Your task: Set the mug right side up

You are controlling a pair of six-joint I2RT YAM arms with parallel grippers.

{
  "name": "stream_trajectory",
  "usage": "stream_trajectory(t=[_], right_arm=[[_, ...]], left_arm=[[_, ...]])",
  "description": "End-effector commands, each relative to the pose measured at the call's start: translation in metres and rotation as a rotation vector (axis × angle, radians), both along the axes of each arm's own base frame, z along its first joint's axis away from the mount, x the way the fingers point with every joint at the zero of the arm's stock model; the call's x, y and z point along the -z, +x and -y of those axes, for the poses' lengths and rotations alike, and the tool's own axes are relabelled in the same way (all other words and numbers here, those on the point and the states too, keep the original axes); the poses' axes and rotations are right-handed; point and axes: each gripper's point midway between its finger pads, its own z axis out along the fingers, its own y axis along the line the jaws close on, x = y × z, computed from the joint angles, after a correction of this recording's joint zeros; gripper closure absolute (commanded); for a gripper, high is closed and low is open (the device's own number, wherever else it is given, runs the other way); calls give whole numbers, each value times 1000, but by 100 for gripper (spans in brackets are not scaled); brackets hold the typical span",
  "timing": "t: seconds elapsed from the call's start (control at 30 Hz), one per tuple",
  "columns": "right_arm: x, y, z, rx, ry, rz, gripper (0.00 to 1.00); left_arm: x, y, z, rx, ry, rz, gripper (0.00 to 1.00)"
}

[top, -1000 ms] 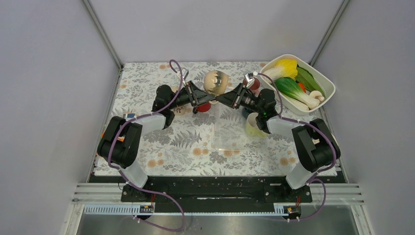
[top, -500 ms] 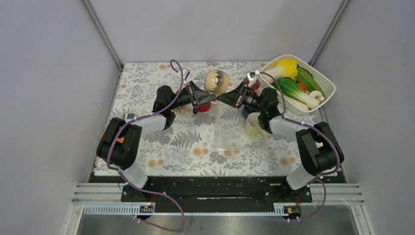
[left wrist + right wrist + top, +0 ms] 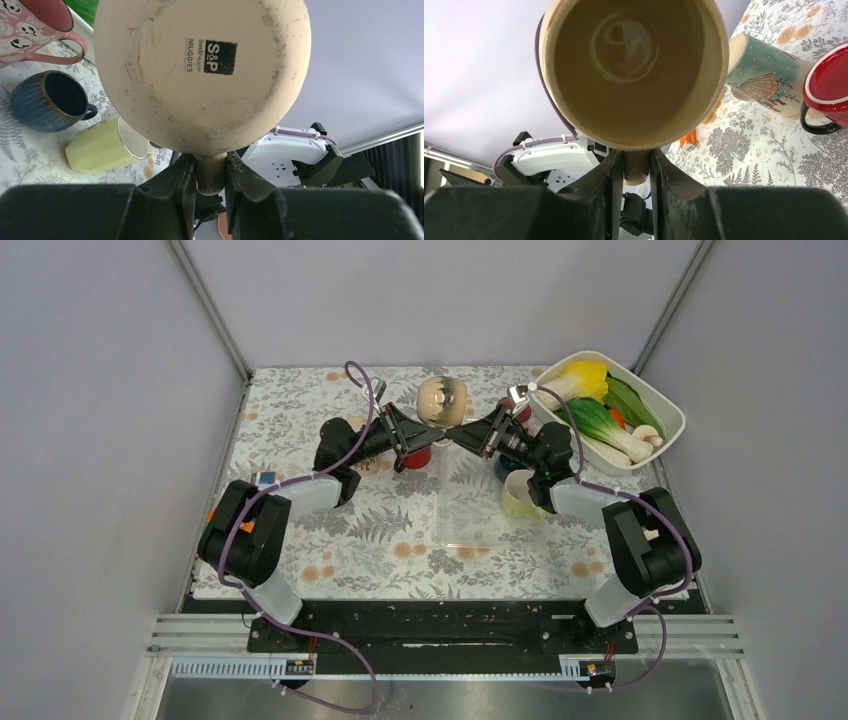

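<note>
The beige mug (image 3: 442,400) hangs in the air over the back middle of the table, lying on its side. My left gripper (image 3: 424,428) is shut on its handle from the left, and my right gripper (image 3: 460,430) is shut on the same handle from the right. In the left wrist view the mug's printed base (image 3: 202,70) fills the frame above my left gripper (image 3: 210,172). In the right wrist view the mug's open mouth (image 3: 631,65) faces the camera above my right gripper (image 3: 635,167).
A red mug (image 3: 416,456) stands under the left gripper. A lime mug (image 3: 520,496), a blue mug (image 3: 47,100) and a pink mug (image 3: 35,25) stand to the right. A teal shell mug (image 3: 764,75) stands at the back left. The white tub (image 3: 668,410) of vegetables sits at the back right.
Both grippers have carried the mug a little higher and farther back, still shut on its handle. The other mugs have not moved.
</note>
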Motion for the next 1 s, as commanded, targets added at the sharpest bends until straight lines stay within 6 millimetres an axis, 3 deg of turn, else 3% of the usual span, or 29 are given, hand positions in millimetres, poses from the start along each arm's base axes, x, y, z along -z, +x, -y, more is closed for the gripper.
stream_trajectory(t=[0.0, 0.27, 0.4, 0.47, 0.53, 0.63, 0.8, 0.83, 0.97], right_arm=[[-37, 28, 24, 162, 115, 65, 72], [-35, 30, 24, 173, 130, 19, 78], [-38, 29, 24, 166, 140, 8, 89], [-38, 29, 23, 158, 137, -2, 100], [-38, 28, 22, 151, 136, -15, 100], [-40, 27, 21, 138, 144, -20, 87], [-49, 20, 18, 113, 135, 26, 100], [-51, 18, 18, 111, 131, 41, 100], [-59, 12, 19, 116, 105, 109, 100]], left_arm=[[-39, -35, 4, 94, -61, 204, 100], [-38, -45, 15, 145, -62, 219, 100], [-36, -51, 20, 169, -58, 231, 100], [-36, -54, 22, 180, -57, 237, 100], [-38, -56, 23, 189, -59, 246, 100], [-40, -60, 26, 206, -61, 252, 100], [-36, -61, 30, 221, -49, 244, 100], [-35, -60, 30, 221, -44, 243, 99], [-30, -55, 31, 216, -18, 227, 72]])
